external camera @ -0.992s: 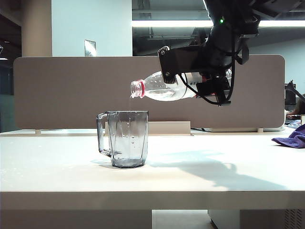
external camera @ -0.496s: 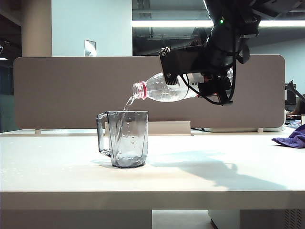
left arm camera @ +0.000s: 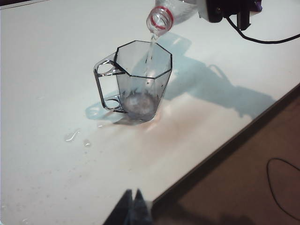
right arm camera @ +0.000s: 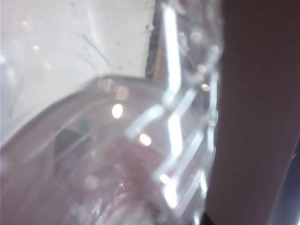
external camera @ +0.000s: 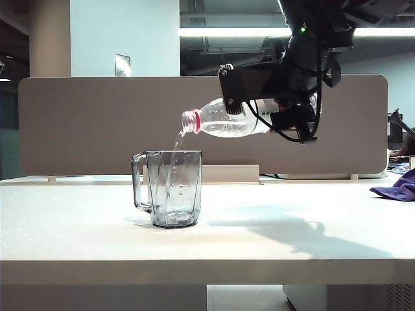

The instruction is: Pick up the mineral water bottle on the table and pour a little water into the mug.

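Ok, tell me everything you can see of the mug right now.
The mug is clear smoky-grey plastic with faceted walls, an octagonal rim and an angular handle on the exterior view's left. It stands upright on the table, no gripper touching it. A thin stream of water falls into it from the mineral water bottle, which the right gripper holds tilted above; little has collected at its bottom.

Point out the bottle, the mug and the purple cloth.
bottle (external camera: pixel 224 121), exterior view, on its clear tilted body.
mug (left arm camera: pixel 143 79), left wrist view, on its faceted grey wall.
purple cloth (external camera: pixel 397 188), exterior view, on its folds at the table's right edge.
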`<action>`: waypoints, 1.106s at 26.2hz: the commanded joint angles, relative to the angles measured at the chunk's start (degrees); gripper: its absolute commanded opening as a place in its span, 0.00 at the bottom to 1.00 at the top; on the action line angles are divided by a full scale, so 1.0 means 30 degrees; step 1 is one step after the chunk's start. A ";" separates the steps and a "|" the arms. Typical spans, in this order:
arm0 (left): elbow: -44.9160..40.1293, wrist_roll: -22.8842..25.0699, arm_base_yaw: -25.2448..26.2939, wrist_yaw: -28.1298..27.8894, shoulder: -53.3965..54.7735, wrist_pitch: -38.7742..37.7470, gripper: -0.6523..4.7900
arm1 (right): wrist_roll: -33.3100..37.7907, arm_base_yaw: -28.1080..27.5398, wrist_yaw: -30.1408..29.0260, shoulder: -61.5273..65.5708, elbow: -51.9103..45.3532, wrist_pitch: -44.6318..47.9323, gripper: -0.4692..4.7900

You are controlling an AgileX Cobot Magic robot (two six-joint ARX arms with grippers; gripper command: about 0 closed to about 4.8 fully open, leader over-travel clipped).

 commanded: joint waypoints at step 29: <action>0.0029 -0.0073 0.0000 0.0044 0.0000 0.0226 0.11 | 3.1561 0.0029 -0.6492 0.3876 -0.6994 1.5577 0.57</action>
